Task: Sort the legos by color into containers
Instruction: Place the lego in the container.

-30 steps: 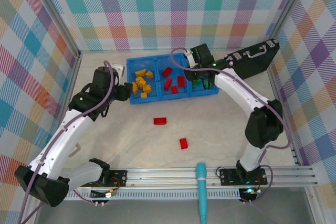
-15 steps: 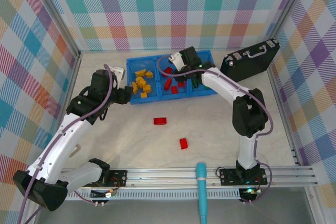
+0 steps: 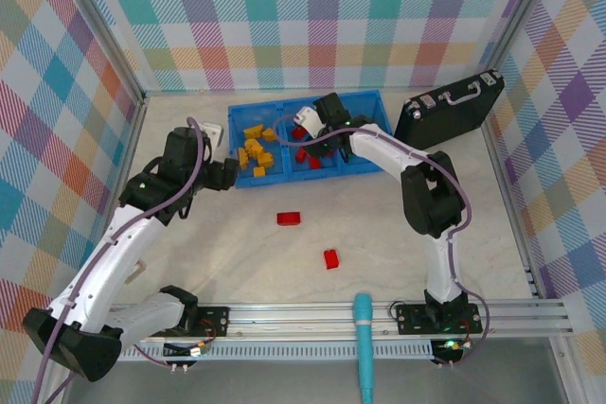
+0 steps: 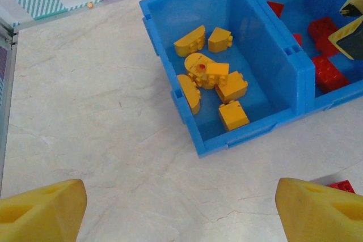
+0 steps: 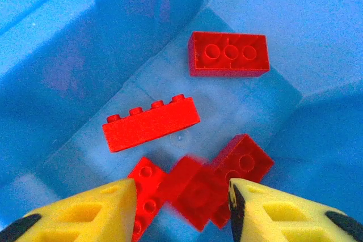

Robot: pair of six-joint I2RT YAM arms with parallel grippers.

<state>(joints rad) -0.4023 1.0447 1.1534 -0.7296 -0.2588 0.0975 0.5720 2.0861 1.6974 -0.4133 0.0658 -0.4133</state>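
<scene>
**Red Is the Colour Left to Sort**

Pale table (image 3: 227, 262) carries the blue bin (image 3: 369, 106) at the middle of its far edge, with a black case (image 3: 450, 106) toward the far right corner. The right gripper (image 5: 182, 196) hangs inside the bin's middle compartment with its fingers apart. A blurred red brick (image 5: 195, 188) sits in the gap clear of one pad, so it looks loose rather than clamped, among the other red legos (image 5: 229, 54). The left gripper (image 4: 181, 211) hovers high outside the bin's near left corner, fingers spread wide with nothing between them. Yellow-orange legos (image 4: 212, 80) lie in the left compartment.

Two strays rest on open table toward the near edge. One is a red brick (image 3: 289, 219) with its long axis running left to right. The second red brick (image 3: 330, 258) lies closer to the near edge, its long axis roughly near to far. The first lies well below the left gripper, rightward and nearward of it, so the left arm seems the handier one for it.
</scene>
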